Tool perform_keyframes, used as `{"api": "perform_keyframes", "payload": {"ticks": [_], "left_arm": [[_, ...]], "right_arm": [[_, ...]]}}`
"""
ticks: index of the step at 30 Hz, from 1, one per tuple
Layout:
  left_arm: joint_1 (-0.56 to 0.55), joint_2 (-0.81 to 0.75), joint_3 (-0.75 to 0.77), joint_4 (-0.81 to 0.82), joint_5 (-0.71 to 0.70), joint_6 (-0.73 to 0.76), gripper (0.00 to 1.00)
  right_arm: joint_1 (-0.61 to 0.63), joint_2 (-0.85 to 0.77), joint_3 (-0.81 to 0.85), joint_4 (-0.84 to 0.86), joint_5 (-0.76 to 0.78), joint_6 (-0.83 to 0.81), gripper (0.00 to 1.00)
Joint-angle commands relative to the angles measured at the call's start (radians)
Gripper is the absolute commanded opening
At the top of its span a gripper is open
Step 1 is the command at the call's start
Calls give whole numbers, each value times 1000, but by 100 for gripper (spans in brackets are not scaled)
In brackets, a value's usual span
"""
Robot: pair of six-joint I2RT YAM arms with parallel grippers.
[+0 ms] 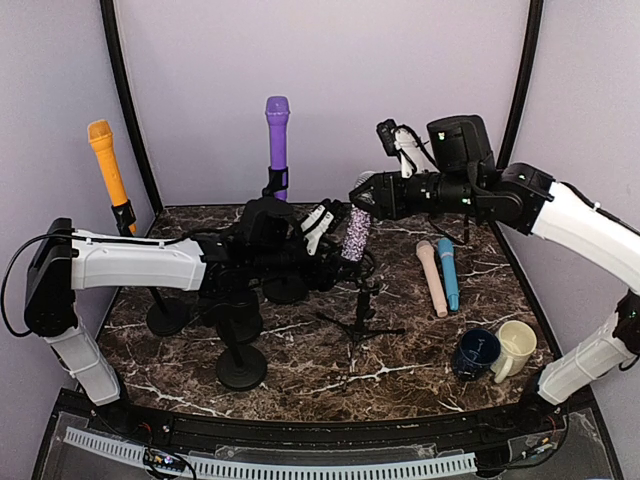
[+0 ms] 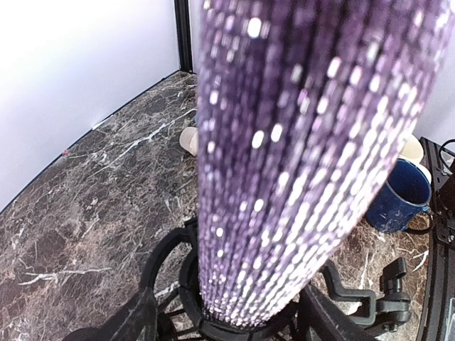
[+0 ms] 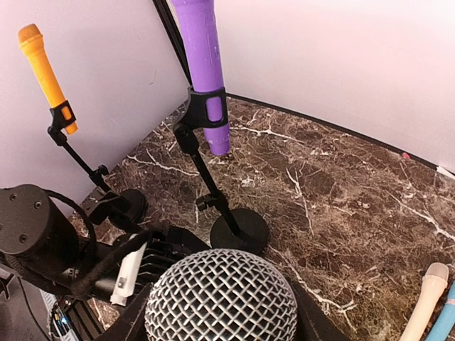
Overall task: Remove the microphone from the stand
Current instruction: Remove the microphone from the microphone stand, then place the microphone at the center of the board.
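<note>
The sparkly purple microphone [image 1: 357, 232] stands upright in the clip of a black tripod stand [image 1: 362, 312] at the table's middle. In the left wrist view its glittering body [image 2: 298, 142] fills the frame and drops into the black clip [image 2: 186, 284]. My left gripper [image 1: 335, 240] comes in from the left. Its fingers [image 2: 135, 320] lie against both sides of that clip, shut on it. My right gripper [image 1: 362, 195] reaches from the right and is shut on the microphone's silver mesh head [image 3: 220, 298], a finger on either side.
A purple microphone [image 1: 277, 130] and an orange one [image 1: 107, 160] sit on stands at the back. A beige microphone [image 1: 432, 275] and a blue one [image 1: 448, 272] lie on the right. A blue mug [image 1: 475, 352] and a cream mug [image 1: 515, 345] stand front right. Round stand bases [image 1: 241, 365] crowd the front left.
</note>
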Motion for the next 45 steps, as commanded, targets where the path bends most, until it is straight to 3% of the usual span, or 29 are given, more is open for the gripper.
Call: {"api": "perform_keyframes", "payload": {"ticks": [1,20,27,38,45], "left_arm": [[-6,18,-19,-104,-14,31,69],[-6,-7,-13,-90,-39,35,69],[-6,-42,28,-92,-40,20,73],[9,-196,106,-158,-16,-47,80],[102,-314,53,-249,41,-144,80]], "right_arm": [[14,-83,63,174,-14,22,29],[14,-251,34,99,191,0,29],[-10,-219,54,-31,295,17,28],[-208,-82,73,-294,207,56,27],[-281,33,103,-458,123,37,26]]}}
